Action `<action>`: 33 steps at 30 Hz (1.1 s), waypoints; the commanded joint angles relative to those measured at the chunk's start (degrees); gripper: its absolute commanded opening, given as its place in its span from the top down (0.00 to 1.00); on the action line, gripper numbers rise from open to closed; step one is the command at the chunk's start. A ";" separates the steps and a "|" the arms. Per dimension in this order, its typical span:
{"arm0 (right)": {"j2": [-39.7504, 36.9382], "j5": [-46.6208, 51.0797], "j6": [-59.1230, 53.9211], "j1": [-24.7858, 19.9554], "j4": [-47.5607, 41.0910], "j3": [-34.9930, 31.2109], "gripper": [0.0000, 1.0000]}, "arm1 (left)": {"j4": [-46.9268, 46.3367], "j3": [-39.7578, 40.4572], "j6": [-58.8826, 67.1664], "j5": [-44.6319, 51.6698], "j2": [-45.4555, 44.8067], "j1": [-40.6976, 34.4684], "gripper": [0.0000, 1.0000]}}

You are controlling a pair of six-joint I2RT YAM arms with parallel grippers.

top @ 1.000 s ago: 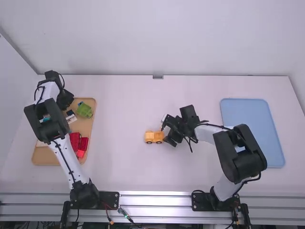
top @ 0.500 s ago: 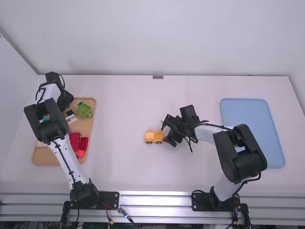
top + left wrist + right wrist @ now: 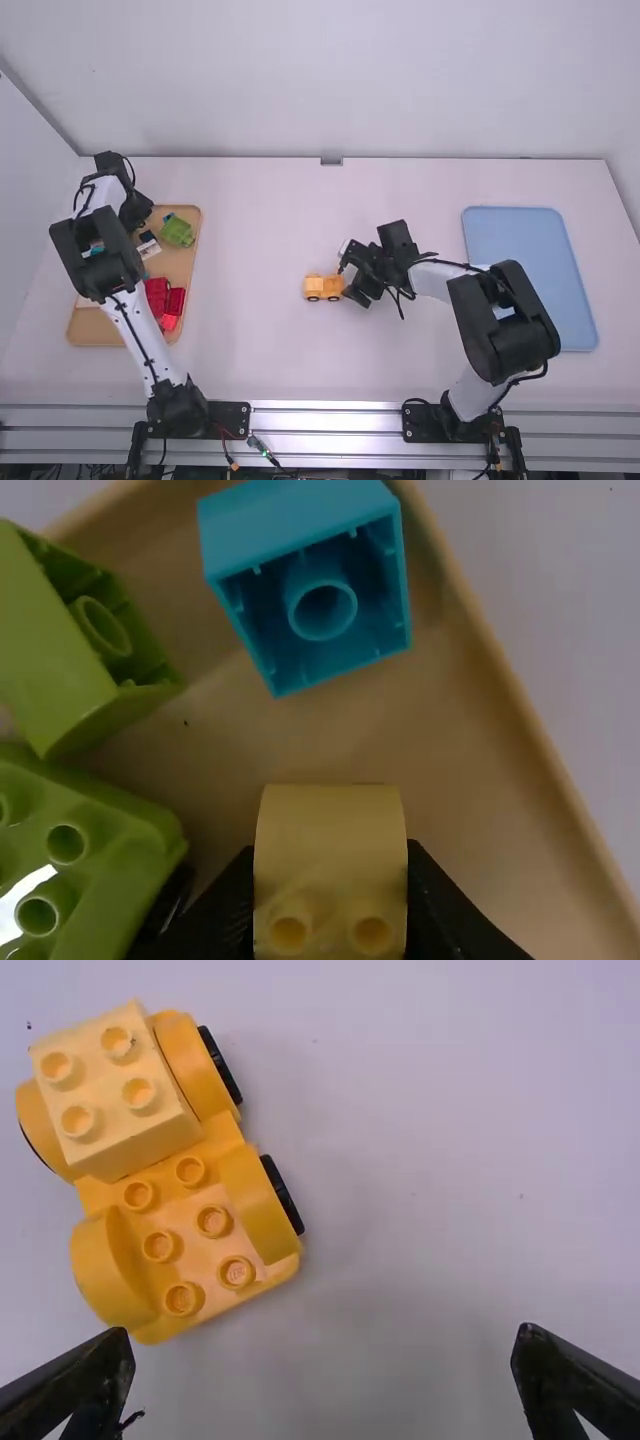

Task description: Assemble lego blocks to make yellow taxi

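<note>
In the high view my left gripper (image 3: 134, 210) is over the far end of the wooden tray (image 3: 186, 262). A yellow block (image 3: 330, 865) with a rounded top is held between the fingers of my left gripper (image 3: 330, 910) in the left wrist view, which are shut on it. My right gripper (image 3: 352, 276) is beside the yellow car base (image 3: 324, 287) at mid-table. From the right wrist, the car base (image 3: 200, 1225) has wheels and a pale yellow block (image 3: 115, 1090) on one end; the right gripper (image 3: 325, 1360) stands open with nothing between its fingers.
Around the held block, the tray has a blue block (image 3: 320, 590) and green blocks (image 3: 90, 860). Red blocks (image 3: 166, 300) sit toward the tray's near end. A blue tray (image 3: 530, 270) lies at the right, beyond the right arm.
</note>
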 commanded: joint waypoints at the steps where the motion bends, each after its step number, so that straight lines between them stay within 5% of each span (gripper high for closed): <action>1: -1.27 -0.11 0.07 0.07 -0.09 0.13 0.01 | -1.51 -1.97 -0.20 2.78 1.68 -0.04 0.78; 15: -5.70 -0.13 2.03 0.07 -0.33 0.07 0.01 | -3.19 -1.97 -0.20 5.05 -4.68 0.11 0.98; 33: -14.78 0.15 9.55 -1.20 2.03 -0.02 0.01 | -8.31 -2.03 4.70 -3.54 -15.82 -11.98 0.98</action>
